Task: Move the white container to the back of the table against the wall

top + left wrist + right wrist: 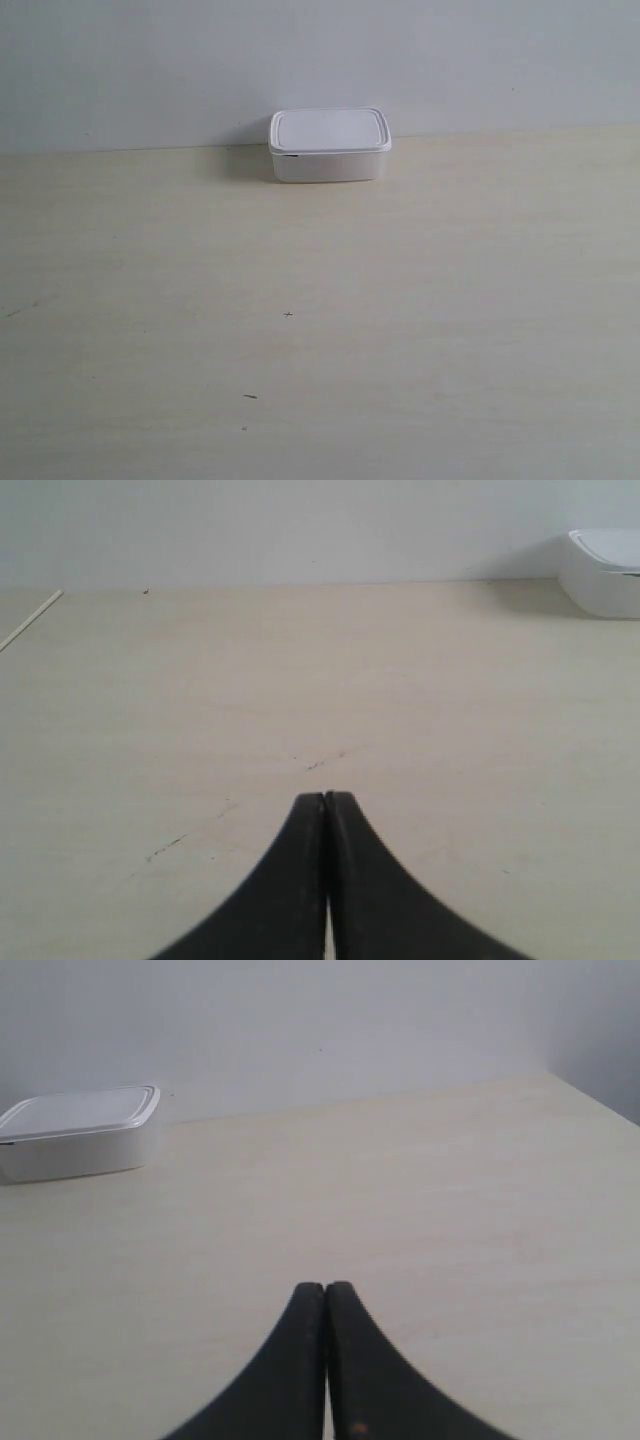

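Note:
The white container (329, 145) with its flat lid stands at the back of the cream table (320, 330), right by the pale wall (320, 60). The left wrist view catches only its corner (605, 575); the right wrist view shows most of it. My left gripper (326, 798) is shut, black fingertips pressed together with nothing between them, hovering over bare table far from the container. My right gripper (325, 1287) is likewise shut and empty, well short of the box. Neither arm appears in the exterior view.
A few tiny dark specks (288, 315) and faint scratches (325, 762) mark the tabletop. The table's side edge (590, 1095) shows in the right wrist view, and another edge (30, 620) in the left wrist view.

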